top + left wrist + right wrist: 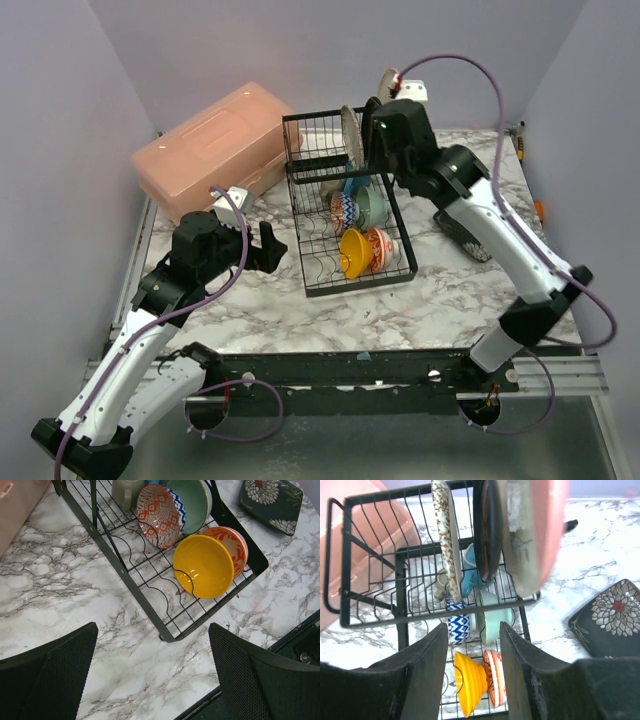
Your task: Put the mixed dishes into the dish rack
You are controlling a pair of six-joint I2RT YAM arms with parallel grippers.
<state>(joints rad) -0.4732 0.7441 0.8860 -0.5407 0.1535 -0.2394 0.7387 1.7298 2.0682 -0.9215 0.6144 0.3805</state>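
The black wire dish rack [315, 240] stands mid-table. Its lower level holds a yellow bowl [205, 565], a red-patterned bowl [157, 515], a mint green bowl [192, 500] and a blue-patterned bowl [457, 625]. On the upper level stand a speckled plate [445, 540], a dark plate [487, 530] and a blurred pink-cream plate [535, 535]. My right gripper [472, 627] hovers open over the upper level, just beside the pink-cream plate, with nothing between its fingers. My left gripper [152, 630] is wide open over bare marble, near the rack's front left corner.
A salmon-pink plastic box [215, 150] lies at the back left, against the rack. A dark square plate with a flower pattern [465, 235] lies flat on the table to the right of the rack, under the right arm. An olive mug [125, 492] sits in the rack.
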